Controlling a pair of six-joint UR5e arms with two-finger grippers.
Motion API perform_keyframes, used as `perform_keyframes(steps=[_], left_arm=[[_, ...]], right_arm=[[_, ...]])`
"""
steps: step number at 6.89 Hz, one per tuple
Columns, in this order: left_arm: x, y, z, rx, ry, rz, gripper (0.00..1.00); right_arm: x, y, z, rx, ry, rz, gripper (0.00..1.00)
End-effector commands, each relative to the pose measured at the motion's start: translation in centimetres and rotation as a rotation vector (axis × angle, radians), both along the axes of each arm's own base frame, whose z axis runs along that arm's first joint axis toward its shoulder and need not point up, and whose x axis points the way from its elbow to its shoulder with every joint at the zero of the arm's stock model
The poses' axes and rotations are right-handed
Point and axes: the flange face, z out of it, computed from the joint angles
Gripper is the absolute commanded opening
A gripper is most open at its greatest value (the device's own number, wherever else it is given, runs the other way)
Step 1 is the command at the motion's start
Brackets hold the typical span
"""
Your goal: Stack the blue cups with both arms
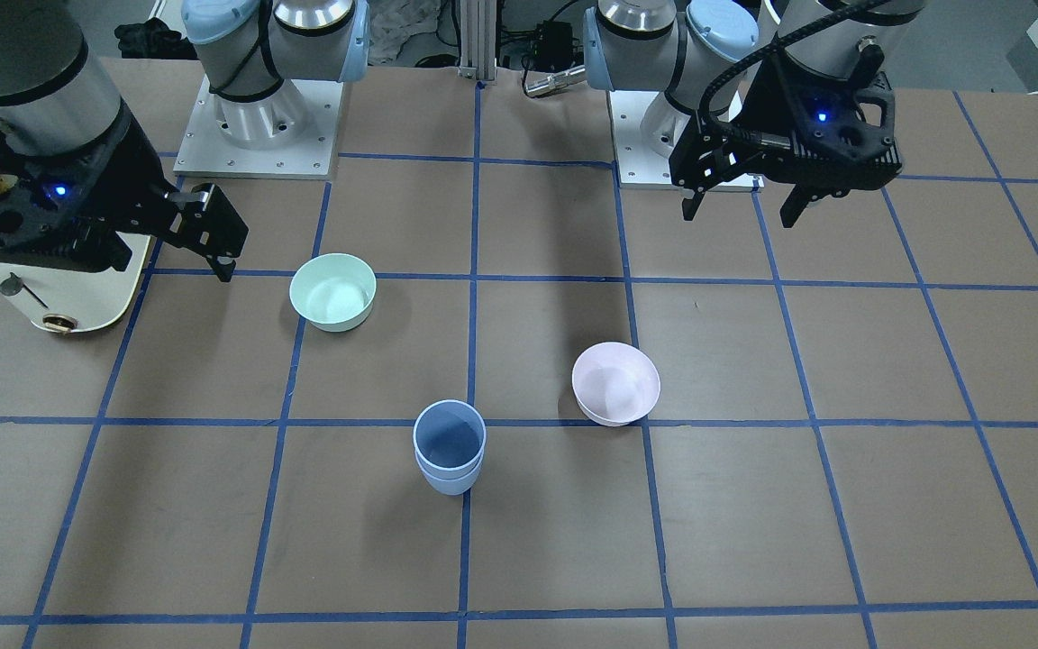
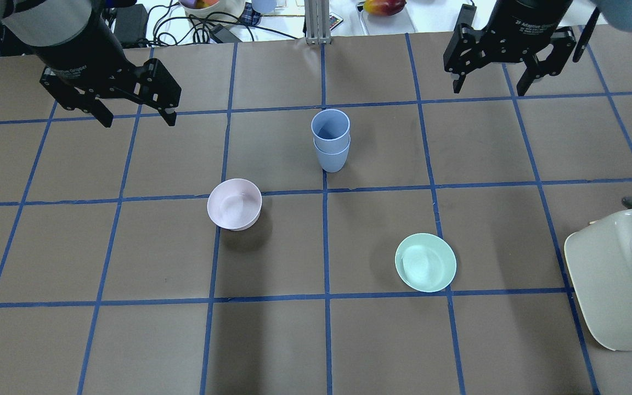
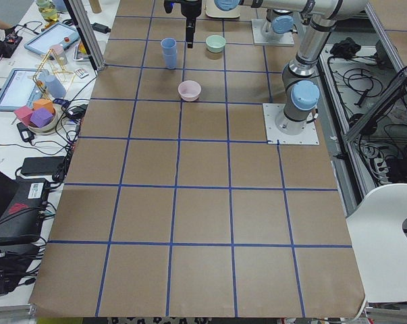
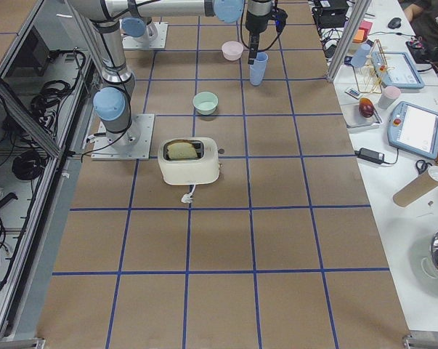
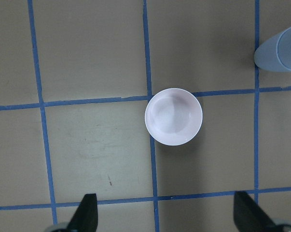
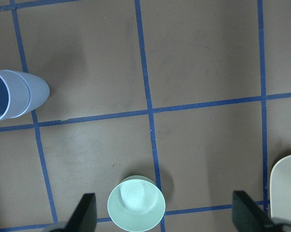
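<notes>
On the table, the blue cups stand nested upright, one inside the other. In the left view, the pink bowl sits at their 5 o'clock, the green bowl at their 3 o'clock; stack and bowls stand apart

upper blue cup: mostly hidden inside lower blue cup | toaster: cut off

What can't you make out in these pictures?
Inside of the lower pale blue plastic cup: filled by the upper blue cup, all views.
That cup stack, both wrist views: cut off by the frame edge.
Cream toaster: cropped by the overhead view's right edge; partly behind the black right gripper in the front-facing view.
</notes>
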Motion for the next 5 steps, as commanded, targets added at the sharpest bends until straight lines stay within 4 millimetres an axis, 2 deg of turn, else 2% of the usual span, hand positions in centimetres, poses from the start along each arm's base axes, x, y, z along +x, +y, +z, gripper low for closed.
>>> perform_keyframes(steps=[1, 5], left_arm=[[0.0, 0.05, 0.07, -0.001, 0.0, 0.0, 1.0], [0.0, 0.0, 0.0, 0.0, 0.0, 0.0, 1.0]], right_arm=[[0.04, 0.62, -0.41, 0.024, -0.001, -0.003, 1.0], [0.11, 0.62, -0.41, 0.024, -0.009, -0.005, 1.0]])
